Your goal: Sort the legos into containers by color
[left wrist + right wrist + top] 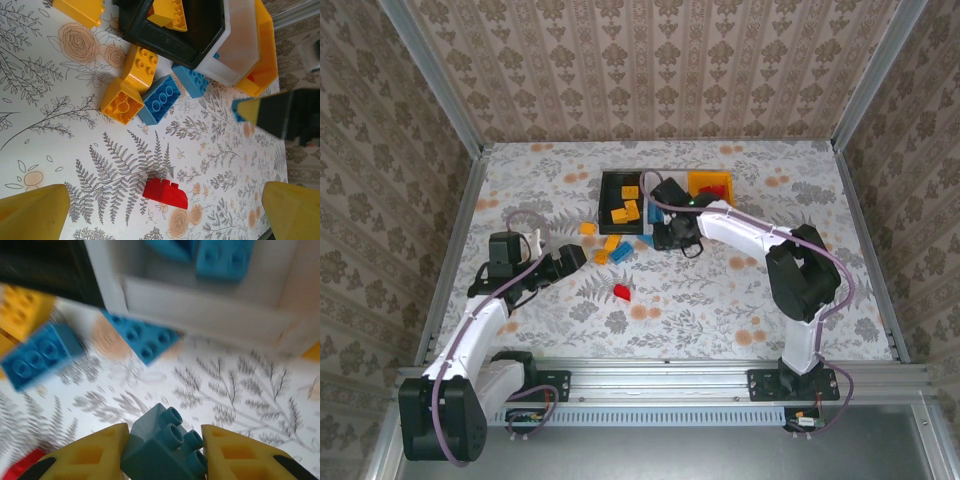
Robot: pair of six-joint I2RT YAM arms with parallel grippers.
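Note:
My right gripper (165, 436) is shut on a light blue lego (159, 452), held just above the table in front of the white tray (200, 302), which holds two blue legos (225, 257). From above, that gripper (677, 237) is to the right of the black tray (608, 181), where several orange-yellow legos (625, 207) lie. The orange-yellow tray (710, 184) stands to the right. My left gripper (162, 222) is open, with the red lego (165, 192) on the table in front of its fingers (30, 212). Loose blue (161, 100) and orange-yellow legos (121, 103) lie beside the black tray (185, 30).
The three trays stand touching in a row at the back middle of the flowered table (720, 300). Loose legos (611, 248) cluster just in front of the black tray. Patterned walls and a metal frame (450, 250) close in the table.

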